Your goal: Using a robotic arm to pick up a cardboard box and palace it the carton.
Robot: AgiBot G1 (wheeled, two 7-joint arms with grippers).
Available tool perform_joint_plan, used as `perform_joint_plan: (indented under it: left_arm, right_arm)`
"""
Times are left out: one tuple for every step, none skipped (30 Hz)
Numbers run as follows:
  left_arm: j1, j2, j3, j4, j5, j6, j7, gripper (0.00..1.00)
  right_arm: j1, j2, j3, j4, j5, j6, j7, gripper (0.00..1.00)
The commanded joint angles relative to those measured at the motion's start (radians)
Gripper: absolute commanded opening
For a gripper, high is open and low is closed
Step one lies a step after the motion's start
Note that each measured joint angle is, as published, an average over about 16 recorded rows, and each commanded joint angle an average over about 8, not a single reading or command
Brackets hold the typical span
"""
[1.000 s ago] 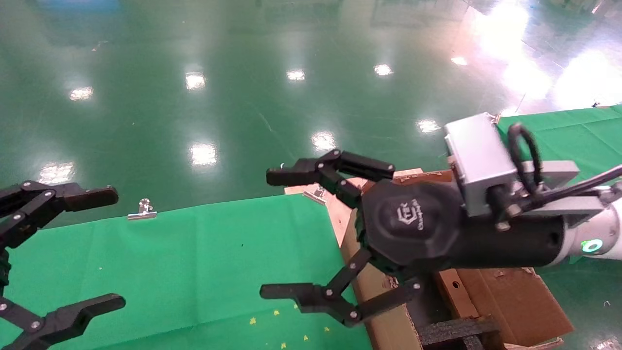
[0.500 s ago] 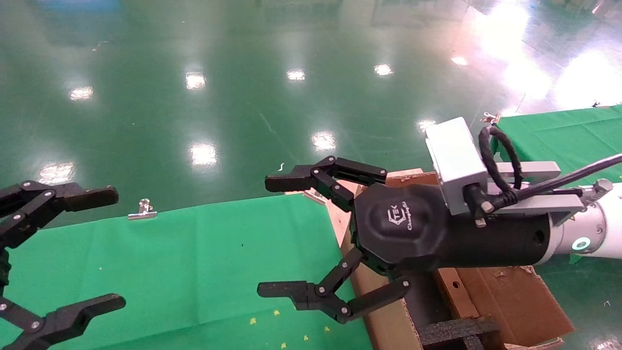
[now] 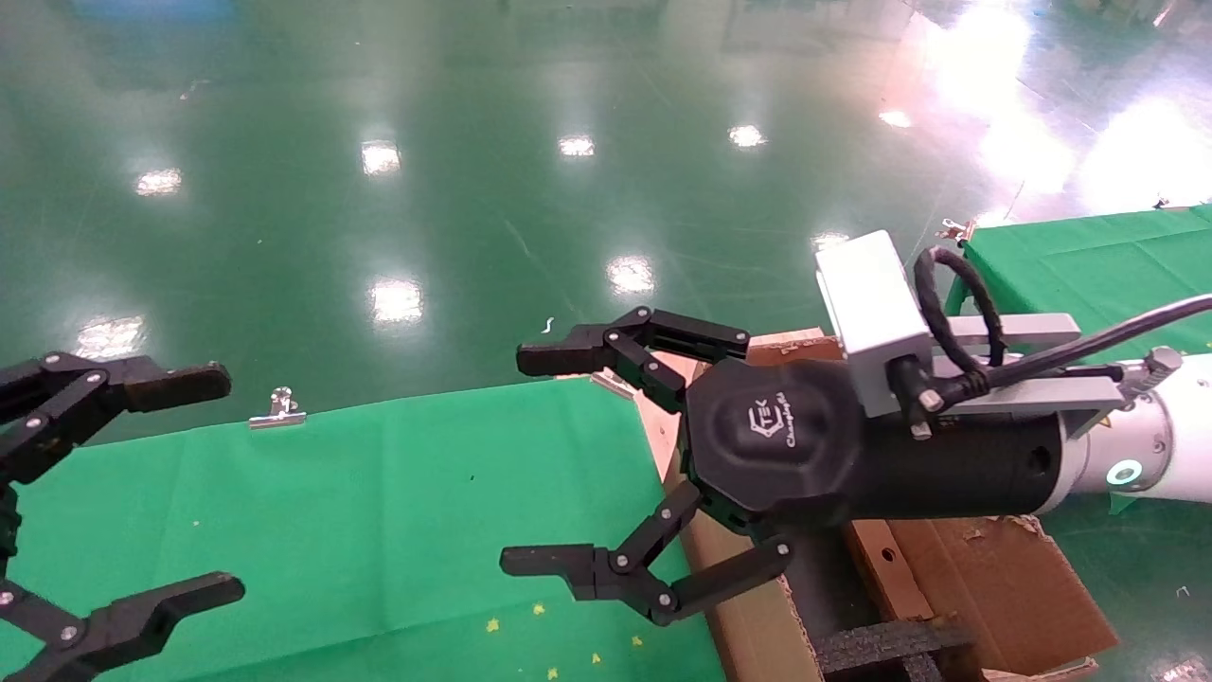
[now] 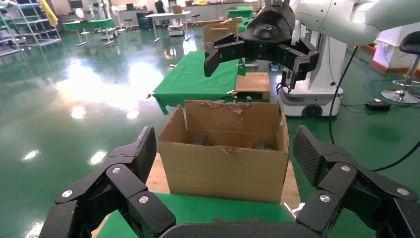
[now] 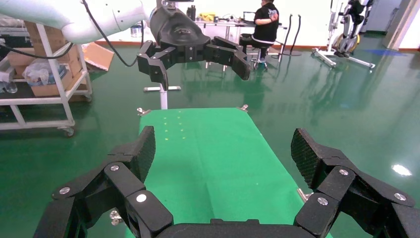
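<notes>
Head view shows the right gripper (image 3: pixel 606 464) spread wide and empty above the carton (image 3: pixel 994 587); left gripper (image 3: pixel 123 493) also spread, idle. Small box (image 4: pixel 253 82) looks light, stiff; best pinched across its flat faces.

The carton (image 4: pixel 225 148) sits beyond the left tool's (image 4: pixel 225 163) spread fingers (image 4: pixel 131 163), flaps up.
</notes>
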Motion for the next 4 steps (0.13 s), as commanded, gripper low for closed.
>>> perform_joint_plan:
  left_arm:
    - [0.0, 0.0, 0.0, 0.0, 0.0, 0.0, 0.0, 1.0]
    - [0.0, 0.0, 0.0, 0.0, 0.0, 0.0, 0.0, 1.0]
    - [0.0, 0.0, 0.0, 0.0, 0.0, 0.0, 0.0, 1.0]
    - [0.0, 0.0, 0.0, 0.0, 0.0, 0.0, 0.0, 1.0]
  right_arm:
    - [0.001, 0.0, -0.002, 0.0, -0.002, 0.002, 0.001, 1.0]
    - [0.001, 0.0, -0.002, 0.0, -0.002, 0.002, 0.001, 1.0]
    - [0.002, 0.0, -0.002, 0.0, -0.002, 0.002, 0.001, 1.0]
    - [0.002, 0.0, -0.002, 0.0, -0.002, 0.002, 0.001, 1.0]
